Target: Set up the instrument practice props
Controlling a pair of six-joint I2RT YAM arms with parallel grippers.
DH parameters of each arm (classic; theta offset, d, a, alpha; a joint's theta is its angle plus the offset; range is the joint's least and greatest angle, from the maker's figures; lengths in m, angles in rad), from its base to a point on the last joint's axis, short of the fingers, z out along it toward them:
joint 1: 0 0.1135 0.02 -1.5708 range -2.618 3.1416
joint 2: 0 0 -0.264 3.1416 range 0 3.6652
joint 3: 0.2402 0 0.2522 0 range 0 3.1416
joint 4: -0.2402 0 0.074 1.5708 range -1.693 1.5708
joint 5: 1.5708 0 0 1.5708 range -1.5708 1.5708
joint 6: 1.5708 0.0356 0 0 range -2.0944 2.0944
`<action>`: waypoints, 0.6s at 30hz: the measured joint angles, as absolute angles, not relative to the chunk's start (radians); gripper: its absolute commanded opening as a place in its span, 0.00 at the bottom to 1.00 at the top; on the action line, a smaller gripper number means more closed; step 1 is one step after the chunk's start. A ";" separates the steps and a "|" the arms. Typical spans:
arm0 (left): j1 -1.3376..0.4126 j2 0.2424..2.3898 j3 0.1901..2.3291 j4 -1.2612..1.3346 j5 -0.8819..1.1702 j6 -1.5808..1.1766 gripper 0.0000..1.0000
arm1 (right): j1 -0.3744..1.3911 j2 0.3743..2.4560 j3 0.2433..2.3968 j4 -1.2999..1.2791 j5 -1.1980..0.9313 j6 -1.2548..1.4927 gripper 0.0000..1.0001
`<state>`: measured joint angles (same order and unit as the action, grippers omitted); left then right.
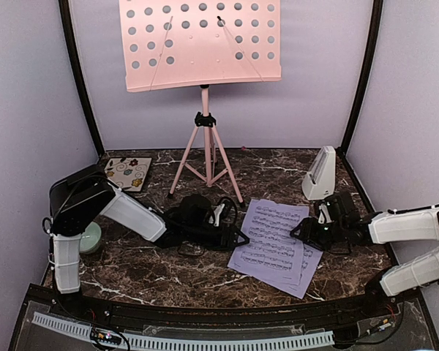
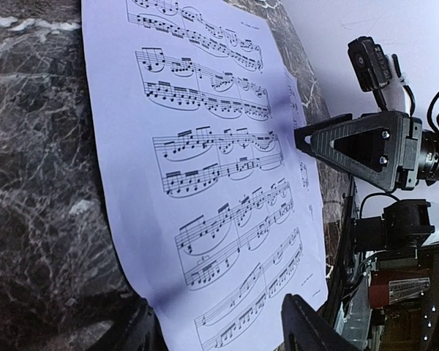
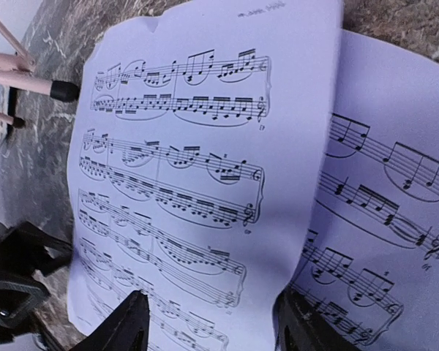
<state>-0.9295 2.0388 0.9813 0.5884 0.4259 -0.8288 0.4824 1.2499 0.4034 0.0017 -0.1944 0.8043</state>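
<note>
Pink music stand (image 1: 201,44) at the back, two sheet-music pages (image 1: 271,238) flat on the dark desk (image 1: 146,270).

The stand's broad tray is punched with round holes and rides a thin pole on splayed tripod legs, near the rear wall. The desk surface is glossy brown-black stone veined in white. The thin white pages, printed with staves, overlap, the upper one covering most of the lower. A white-grey, pyramid-shaped metronome (image 1: 320,174) stands upright beyond them, towards the right rear corner. The left gripper (image 2: 223,325) lies low at the pages' left edge, jaws spread apart and clasping nothing. The right gripper (image 3: 208,322) faces it from the pages' right edge, jaws likewise parted over the paper and empty.
</note>
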 measured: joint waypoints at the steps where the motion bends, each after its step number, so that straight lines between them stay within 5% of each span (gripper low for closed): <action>1: -0.933 2.045 0.985 0.595 0.426 -0.832 0.61 | 0.480 1.253 0.397 0.022 -0.208 0.816 0.58; 7: -0.942 2.061 0.994 0.619 0.425 -0.845 0.61 | 0.463 1.182 0.347 0.110 -0.258 0.925 0.46; 18: -0.944 2.068 0.994 0.636 0.421 -0.854 0.59 | 0.439 1.118 0.342 0.129 -0.227 0.965 0.53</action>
<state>-0.9440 2.0682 0.9943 0.6361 0.4213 -0.8539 0.4385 1.1175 0.3420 0.1291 -0.2268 0.9653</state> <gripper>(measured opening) 0.599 0.530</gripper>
